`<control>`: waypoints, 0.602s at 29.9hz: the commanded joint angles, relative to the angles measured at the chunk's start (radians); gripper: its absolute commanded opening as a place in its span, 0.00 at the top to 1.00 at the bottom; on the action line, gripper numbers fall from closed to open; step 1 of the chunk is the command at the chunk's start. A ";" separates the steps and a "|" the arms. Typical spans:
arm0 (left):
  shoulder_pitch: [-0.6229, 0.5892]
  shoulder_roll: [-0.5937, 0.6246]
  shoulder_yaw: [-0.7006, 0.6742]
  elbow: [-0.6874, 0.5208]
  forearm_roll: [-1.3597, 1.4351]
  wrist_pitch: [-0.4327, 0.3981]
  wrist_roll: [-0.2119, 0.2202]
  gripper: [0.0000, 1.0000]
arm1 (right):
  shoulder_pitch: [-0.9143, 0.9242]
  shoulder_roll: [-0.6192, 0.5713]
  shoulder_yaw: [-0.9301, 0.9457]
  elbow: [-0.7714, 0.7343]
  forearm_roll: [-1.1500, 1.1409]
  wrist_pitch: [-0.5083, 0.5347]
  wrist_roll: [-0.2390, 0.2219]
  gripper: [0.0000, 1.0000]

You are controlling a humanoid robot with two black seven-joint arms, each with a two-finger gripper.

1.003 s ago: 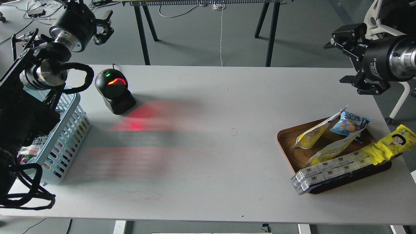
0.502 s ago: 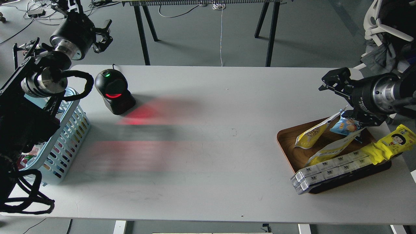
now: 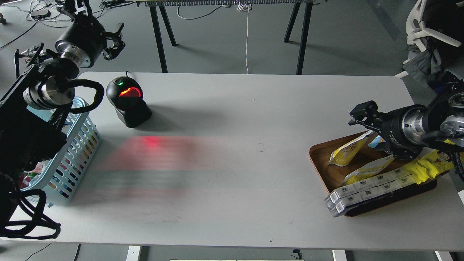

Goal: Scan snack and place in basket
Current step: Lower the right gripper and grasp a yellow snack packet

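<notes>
Glossy foil-like snack (image 3: 349, 149), wooden tray (image 3: 320, 159), slotted plastic basket (image 3: 78, 152), matt table (image 3: 235, 108)

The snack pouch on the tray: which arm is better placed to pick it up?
Right. The right gripper hangs open just over the snack pouch on the wooden tray; the left gripper is far across the table.

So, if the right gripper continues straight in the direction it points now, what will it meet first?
Probably the snack leaning in the wooden tray. The right gripper, jaws open, points left and slightly down just above it. Depth is unclear, so it may pass over it.
</notes>
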 commanded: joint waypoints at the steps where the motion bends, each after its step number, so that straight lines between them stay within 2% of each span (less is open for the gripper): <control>1: -0.001 0.001 0.000 0.000 0.000 0.000 0.002 0.00 | -0.013 0.001 0.000 0.000 -0.012 -0.020 0.000 0.39; 11: 0.000 -0.001 0.000 0.000 0.000 0.000 0.000 0.00 | -0.040 0.001 0.003 -0.002 -0.056 -0.051 0.000 0.54; 12: 0.000 -0.001 0.000 0.000 0.000 0.000 0.000 0.00 | -0.040 0.001 0.003 -0.002 -0.055 -0.051 0.000 0.58; 14: 0.000 -0.001 0.001 0.000 0.000 0.000 0.000 0.00 | -0.040 0.001 0.005 -0.002 -0.055 -0.051 0.000 0.86; 15: 0.000 -0.001 0.000 0.000 0.000 0.000 0.000 0.00 | -0.040 0.001 0.006 -0.003 -0.055 -0.051 0.000 0.95; 18: 0.000 -0.001 0.000 0.000 0.000 0.000 0.000 0.00 | -0.040 0.001 0.008 -0.005 -0.053 -0.049 0.000 1.00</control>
